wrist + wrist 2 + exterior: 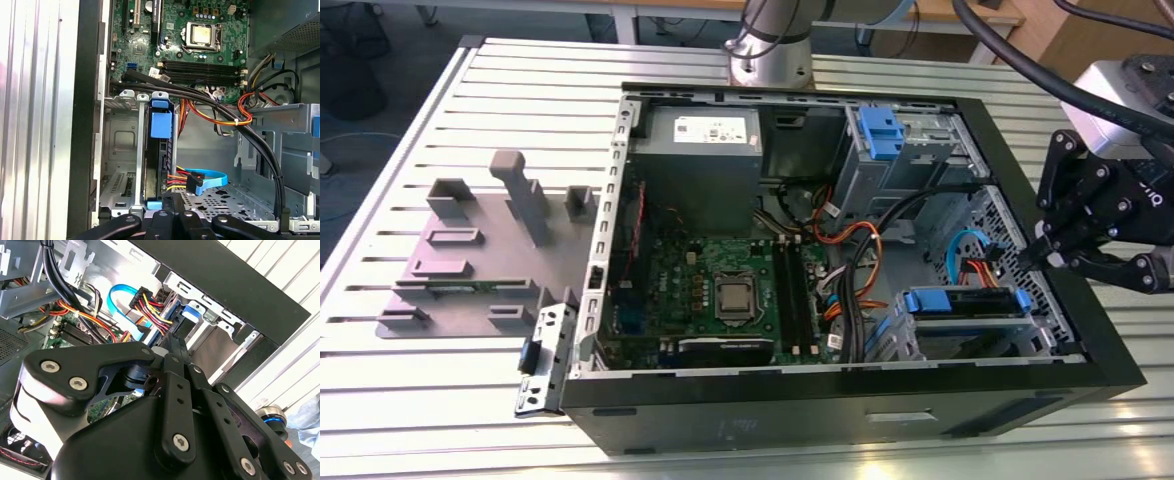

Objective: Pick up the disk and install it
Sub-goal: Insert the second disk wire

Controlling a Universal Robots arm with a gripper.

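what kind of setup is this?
Probably a robotics lab test bench: an open computer case lies on a slotted metal table, beside a grey fixture plate, with the gripper at its drive bay.

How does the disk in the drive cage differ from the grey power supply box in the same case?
Size: the power supply box is clearly larger than the disk. Colour: the box is grey with a white sticker, while the disk is dark with blue plastic rails. Place: the disk sits in the cage close to the tool, and the box sits in the opposite corner, away from it. Both are inside the open computer case.
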